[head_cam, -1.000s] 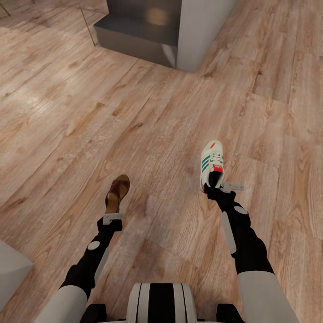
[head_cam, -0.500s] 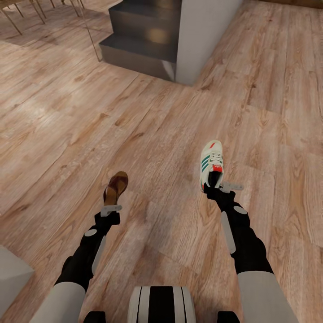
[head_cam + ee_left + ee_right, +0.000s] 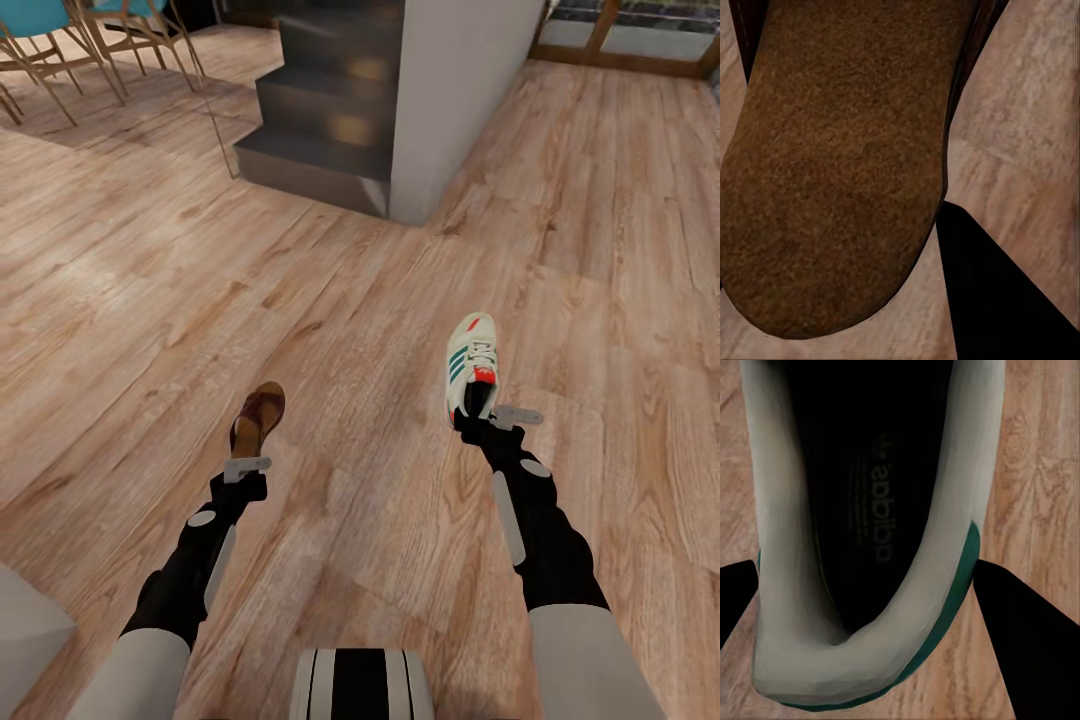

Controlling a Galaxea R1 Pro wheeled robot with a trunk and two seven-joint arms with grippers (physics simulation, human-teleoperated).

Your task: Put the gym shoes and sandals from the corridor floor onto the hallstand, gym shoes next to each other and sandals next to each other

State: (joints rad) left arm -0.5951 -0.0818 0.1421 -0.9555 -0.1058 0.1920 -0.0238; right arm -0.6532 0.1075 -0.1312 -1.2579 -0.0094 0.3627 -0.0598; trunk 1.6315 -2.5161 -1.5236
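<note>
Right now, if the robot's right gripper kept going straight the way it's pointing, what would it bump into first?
Probably nothing new: the right gripper already grips the heel of the gym shoe, which points ahead. Beyond the toe lies bare wooden floor. Depth is unclear, so that's a guess.

Camera view tilted upward over the second: the steps (image 3: 320,130) and pale wall block (image 3: 455,90) slid down toward upper centre, and chairs (image 3: 70,40) entered at upper left. The left gripper (image 3: 248,462) with its sandal (image 3: 258,418) shifted slightly left and up in the frame during the first half-second, then held.
</note>
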